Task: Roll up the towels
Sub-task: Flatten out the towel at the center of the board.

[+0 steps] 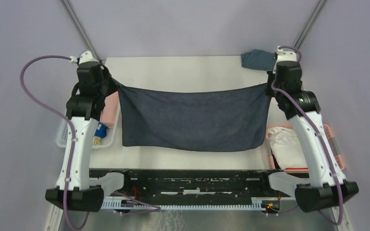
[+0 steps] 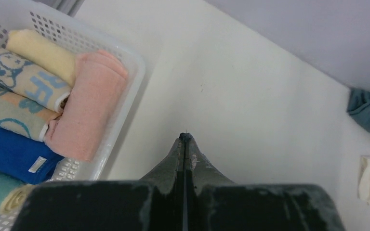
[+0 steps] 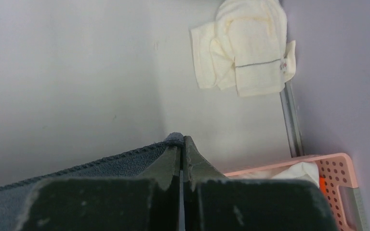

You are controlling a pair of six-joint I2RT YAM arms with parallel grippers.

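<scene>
Nearest the arm bases, a white basket [image 1: 62,139] sits at the left edge of the tabletop [image 1: 183,67] and a pink basket [image 1: 335,144] at the right edge. The white one holds rolled towels side by side: a bright blue towel [image 2: 9,151], two patterned rolls [image 2: 24,82], a pale yellow roll [image 2: 41,50] and a pink roll [image 2: 91,110] against the basket's inner wall. A crumpled white towel [image 1: 286,144] lies in the pink basket. Between the two arms, the dark navy towel [image 1: 192,118] is stretched wide by its two upper corners and droops toward the near side. Its top edge sags slightly in the middle (whether the lower edge touches the tabletop cannot be told). The left claw [image 1: 114,85] is clenched on the towel's left corner, its fingers pressed flat together in the wrist view. The right claw [image 1: 270,85] pinches the right corner, with the navy hem showing at its tip [image 3: 182,140]. Past the right claw, a cream towel [image 3: 245,48] lies loosely folded on the tabletop near the right rail. At the far right corner sits a bunched slate-blue towel [image 1: 257,60].
</scene>
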